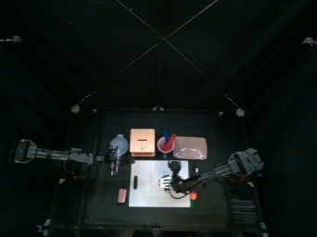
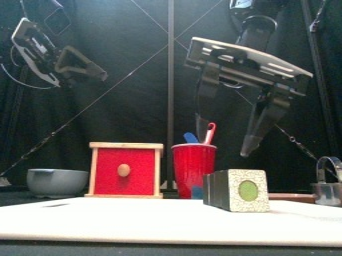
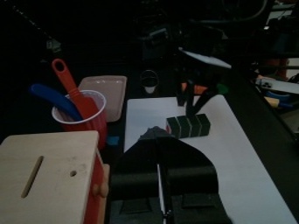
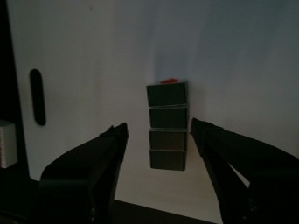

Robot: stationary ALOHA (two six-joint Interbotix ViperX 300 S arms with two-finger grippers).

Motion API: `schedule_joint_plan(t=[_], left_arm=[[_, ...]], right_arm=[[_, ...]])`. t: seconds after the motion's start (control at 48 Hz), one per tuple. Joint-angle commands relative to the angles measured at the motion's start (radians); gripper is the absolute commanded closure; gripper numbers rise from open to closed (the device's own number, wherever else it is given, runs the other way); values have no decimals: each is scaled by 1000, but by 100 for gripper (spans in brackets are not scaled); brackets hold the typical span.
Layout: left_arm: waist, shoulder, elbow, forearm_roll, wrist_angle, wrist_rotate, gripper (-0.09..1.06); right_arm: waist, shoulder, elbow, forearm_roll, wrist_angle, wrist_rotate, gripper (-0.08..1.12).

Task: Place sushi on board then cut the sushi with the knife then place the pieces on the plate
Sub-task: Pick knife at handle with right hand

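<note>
- Top view: the right end effector is over the middle of the white board, having come in from the right. The left end effector hangs at the board's left back corner, just beside the wooden box. The sushi itself is too small and too shadowed here to separate from the right end effector above it.
- Front view: the sushi roll lies on the board with its round green end face toward the front, so its long axis runs roughly front to back. The right end effector is open and clear above it, not touching. The left end effector is high up at the left, well apart.
- Left wrist view: the sushi is ahead of the left end effector, across bare board, with the right end effector directly over it. The left end effector is closed. The red cup with the two knives stands to one side, beside the box.
- Right wrist view: four dark blocks in a row sit centred between the spread jaws of the right end effector. The row runs straight away from the wrist, parallel to the jaws.
- Judgement: the right arm is clearly the nearer. A straight descent would close across the roll's short width, not its length. Placing looks done, and fetching the knife comes next.
</note>
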Motion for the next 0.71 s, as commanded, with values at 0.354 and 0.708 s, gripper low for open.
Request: schedule_joint_plan(t=[0.354,0.708], left_arm=[[3,-2,-15,2,-11,0,98],[6,-2,-18,-23,-11,0,98]], right_arm=[[-91,-337,114,-84,11,-457,14],[-425,-526,126,84,-17,-1077,14]])
